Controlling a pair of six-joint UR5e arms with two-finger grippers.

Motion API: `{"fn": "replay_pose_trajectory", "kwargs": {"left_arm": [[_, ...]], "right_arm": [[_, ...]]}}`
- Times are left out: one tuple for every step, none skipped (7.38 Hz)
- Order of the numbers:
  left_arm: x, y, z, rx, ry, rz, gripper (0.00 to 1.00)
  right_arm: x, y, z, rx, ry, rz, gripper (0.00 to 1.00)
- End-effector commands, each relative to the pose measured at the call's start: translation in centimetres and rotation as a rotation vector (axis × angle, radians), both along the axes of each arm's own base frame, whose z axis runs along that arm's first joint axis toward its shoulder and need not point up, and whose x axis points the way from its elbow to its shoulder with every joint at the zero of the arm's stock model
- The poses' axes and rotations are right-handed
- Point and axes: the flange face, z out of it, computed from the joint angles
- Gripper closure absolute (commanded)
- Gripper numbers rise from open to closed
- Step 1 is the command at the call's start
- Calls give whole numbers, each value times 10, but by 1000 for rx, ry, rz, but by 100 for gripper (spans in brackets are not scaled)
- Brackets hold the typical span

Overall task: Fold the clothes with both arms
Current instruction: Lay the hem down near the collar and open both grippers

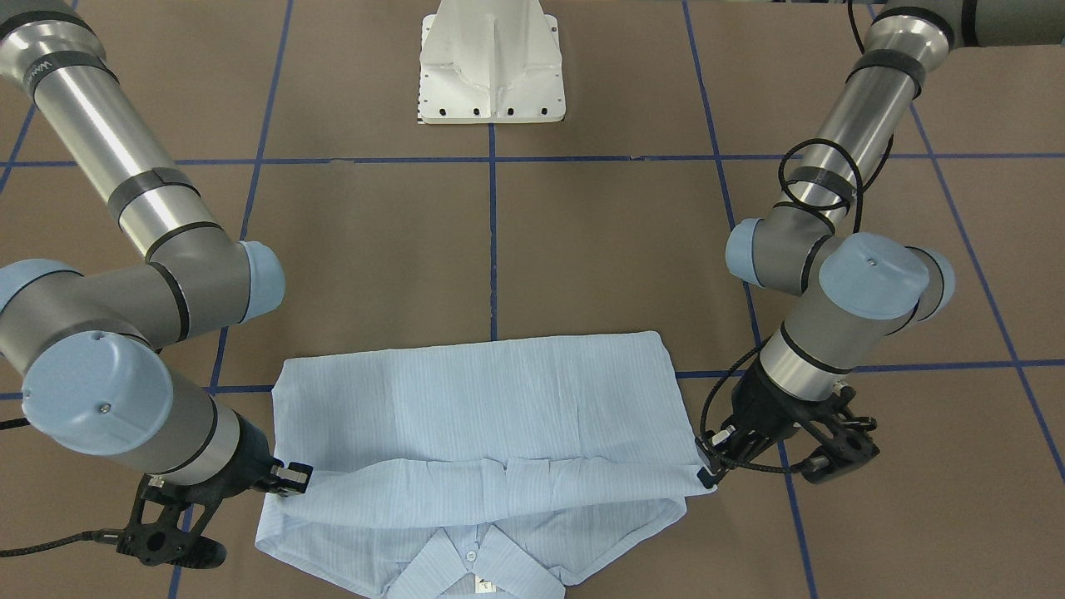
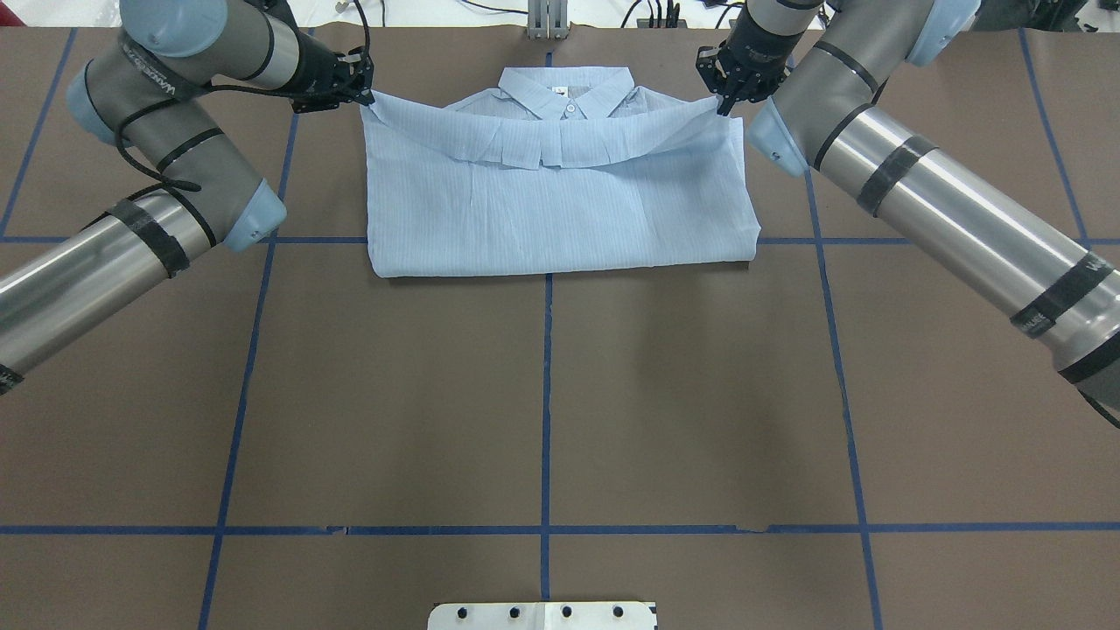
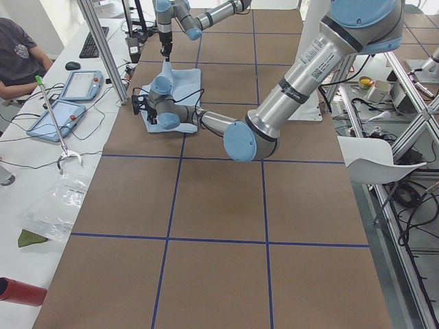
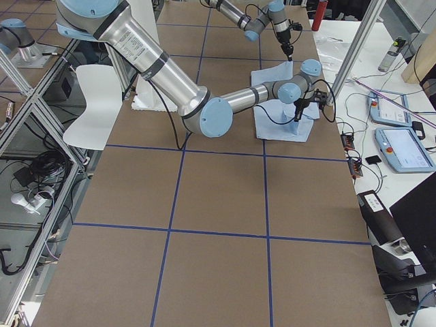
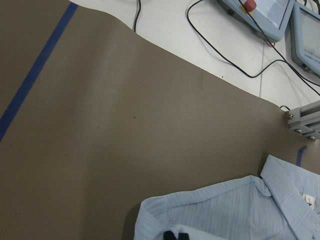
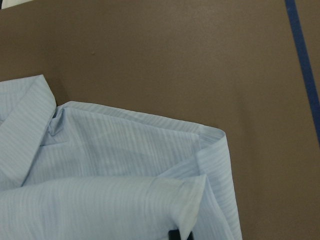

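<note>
Two corners of the shirt (image 2: 560, 206) are pinched tight, one in my L gripper (image 2: 367, 93), one in my R gripper (image 2: 723, 105). The edge sags btwn them, collar (image 2: 567, 90) just beyond.

We saw the left arm (image 1: 865, 108) and the right arm (image 1: 104, 133) built alike: polished silver tubes, dark grey joint housings and round pale blue caps, each cap with one small screw. Black bands ringed the tubes; one carried white lettering. Black cables looped along them. The white metal pedestal (image 1: 491, 66) had black bolts on its foot.
</note>
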Motion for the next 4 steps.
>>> {"fn": "replay_pose_trajectory", "kwargs": {"left_arm": [[12, -7, -4, -17, -4, -22, 100], [12, -8, -5, -18, -4, -24, 100], [13, -8, -5, -28, 0, -28, 100], [13, -8, -5, -30, 1, -29, 100]], "right_arm": [[24, -14, 13, 22, 25, 3, 100], [31, -19, 20, 14, 32, 12, 100], [31, -20, 21, 12, 35, 13, 100], [31, -20, 20, 12, 34, 14, 100]]}}
